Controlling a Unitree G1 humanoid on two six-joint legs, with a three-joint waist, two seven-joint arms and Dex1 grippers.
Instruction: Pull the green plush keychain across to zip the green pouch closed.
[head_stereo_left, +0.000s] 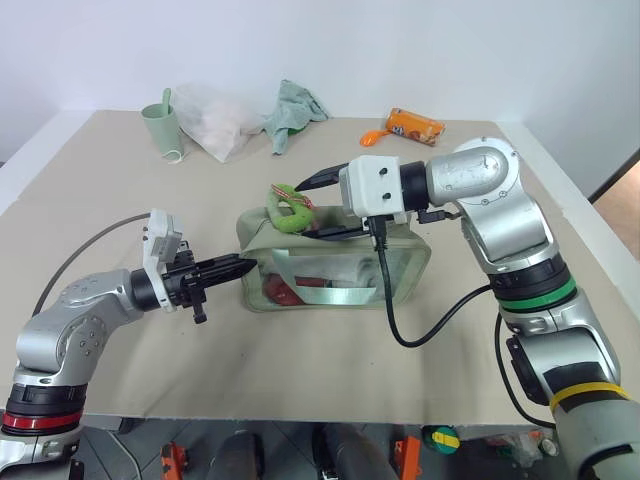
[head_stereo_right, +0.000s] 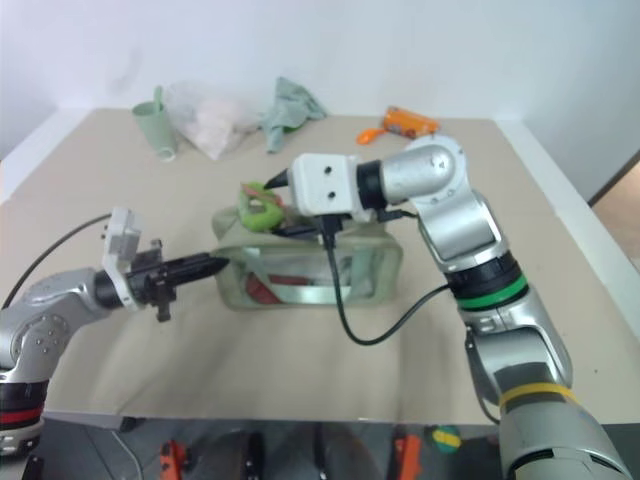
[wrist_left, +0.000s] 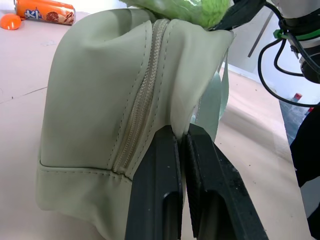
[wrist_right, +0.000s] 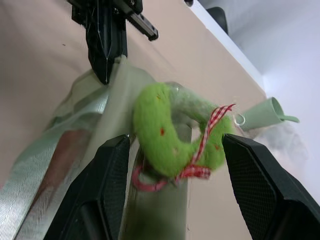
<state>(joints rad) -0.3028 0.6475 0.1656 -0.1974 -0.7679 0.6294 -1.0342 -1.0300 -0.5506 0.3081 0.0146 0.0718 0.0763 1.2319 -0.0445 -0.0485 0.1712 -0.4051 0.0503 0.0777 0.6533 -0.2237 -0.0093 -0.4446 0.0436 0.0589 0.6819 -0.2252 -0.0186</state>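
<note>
While your left gripper (head_stereo_left: 237, 268) pinches the green pouch (head_stereo_left: 335, 265) end seam, your right gripper (wrist_right: 172, 165) stands spread around the green plush keychain (wrist_right: 172, 135) atop the pouch's left end. Close too shallow and the fuzzy ring-shaped charm may slip free. Pouch fabric is smooth and soft; its front panel is clear plastic.

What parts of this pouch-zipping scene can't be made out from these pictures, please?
- Zipper slider: hidden under the green plush keychain in the right wrist view.
- Contents of the green pouch: red shapes behind the clear panel, blurred by glare in the head views.
- Right claw: open around the keychain; contact unclear.
- Left claw: shut on the pouch's end; how much fabric it pinches is hidden by its fingers.
</note>
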